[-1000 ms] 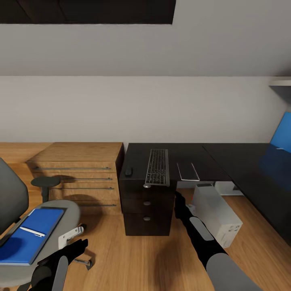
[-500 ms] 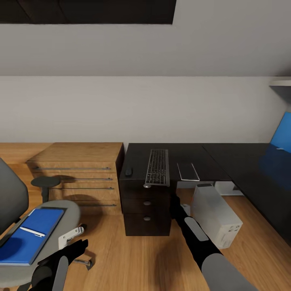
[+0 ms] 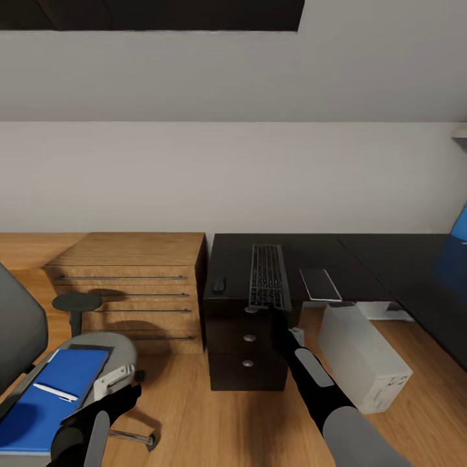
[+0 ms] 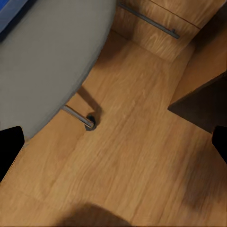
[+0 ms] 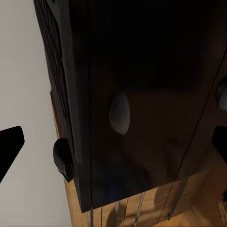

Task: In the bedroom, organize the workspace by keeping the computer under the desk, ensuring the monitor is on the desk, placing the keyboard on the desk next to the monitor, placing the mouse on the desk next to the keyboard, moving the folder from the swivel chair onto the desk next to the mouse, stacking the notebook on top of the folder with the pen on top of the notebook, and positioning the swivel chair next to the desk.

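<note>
The black desk carries the keyboard, with the small black mouse to its left and the grey notebook to its right. Under the desk stands the light grey computer. The swivel chair at lower left holds the blue folder with the pen on it. My right gripper is open just in front of the desk's top drawer, below the keyboard's near end; its wrist view shows a drawer knob and the mouse. My left gripper hangs open beside the chair seat. The monitor is just in view at the right edge.
A light wooden dresser stands against the desk's left side. The swivel chair's black armrest is in front of the dresser. A chair castor rests on the wooden floor between chair and desk drawers.
The camera has shifted, sliding the desk and dresser rightward in the picture. My right gripper has moved up and left, closer to the drawer front below the keyboard. The left arm has stayed put.
</note>
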